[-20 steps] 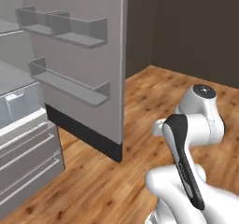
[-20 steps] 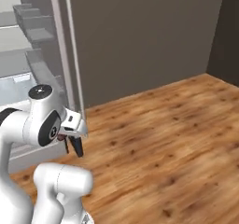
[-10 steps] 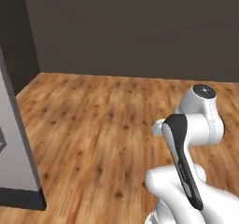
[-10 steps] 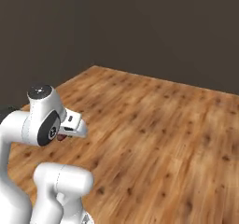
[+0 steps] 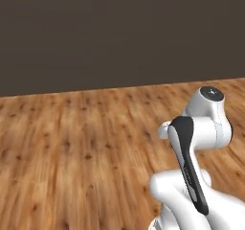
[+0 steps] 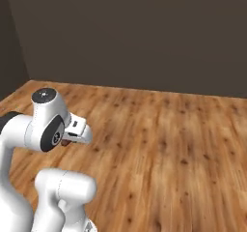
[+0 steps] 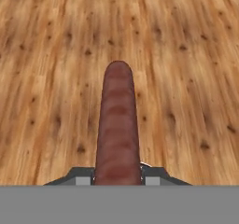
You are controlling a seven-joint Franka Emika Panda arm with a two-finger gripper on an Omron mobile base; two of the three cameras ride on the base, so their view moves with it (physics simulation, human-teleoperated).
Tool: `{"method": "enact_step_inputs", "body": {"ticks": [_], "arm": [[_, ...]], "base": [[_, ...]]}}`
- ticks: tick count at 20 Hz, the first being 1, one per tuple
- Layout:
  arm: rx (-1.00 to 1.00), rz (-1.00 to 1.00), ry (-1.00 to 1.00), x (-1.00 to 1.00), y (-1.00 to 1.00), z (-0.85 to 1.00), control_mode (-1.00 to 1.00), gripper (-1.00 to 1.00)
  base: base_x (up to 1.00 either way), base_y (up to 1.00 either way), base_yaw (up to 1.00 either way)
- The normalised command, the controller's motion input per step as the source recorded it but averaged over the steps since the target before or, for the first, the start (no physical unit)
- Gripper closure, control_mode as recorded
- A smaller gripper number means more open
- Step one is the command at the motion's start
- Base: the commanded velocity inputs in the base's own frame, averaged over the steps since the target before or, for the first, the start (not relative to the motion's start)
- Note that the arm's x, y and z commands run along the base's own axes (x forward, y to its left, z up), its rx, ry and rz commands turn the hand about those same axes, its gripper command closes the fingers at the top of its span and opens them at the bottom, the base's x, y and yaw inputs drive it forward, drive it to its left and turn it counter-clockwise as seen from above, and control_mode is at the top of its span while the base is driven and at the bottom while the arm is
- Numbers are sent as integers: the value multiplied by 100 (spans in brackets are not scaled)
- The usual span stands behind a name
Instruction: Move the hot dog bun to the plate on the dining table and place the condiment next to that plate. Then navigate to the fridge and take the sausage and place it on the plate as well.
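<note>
Carrying the sausage (image 7: 117, 125) clamped between the fingertips of the gripper (image 7: 117, 175), its length poking straight out ahead over bare wooden floor (image 6: 169, 144). Fetched from the fridge by the look of it, so probably on the last leg. Left to do: reaching the plate and setting it down.

A home interior in a rendered scene: knotty wood plank flooring (image 5: 72, 152) runs from 6 o'clock up to a plain dark wall (image 6: 144, 33) at 12 o'clock, with a second wall meeting it in a corner at 10 o'clock.
</note>
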Motion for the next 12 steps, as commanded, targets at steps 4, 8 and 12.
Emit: {"method": "enact_step_inputs", "body": {"ticks": [4,8,12], "arm": [[0,0,0,0,0,0,100,100],[0,0,0,0,0,0,100,100],[0,0,0,0,0,0,100,100]], "base": [[100,-20,-35],[100,-24,-31],[100,-37,-30]]}}
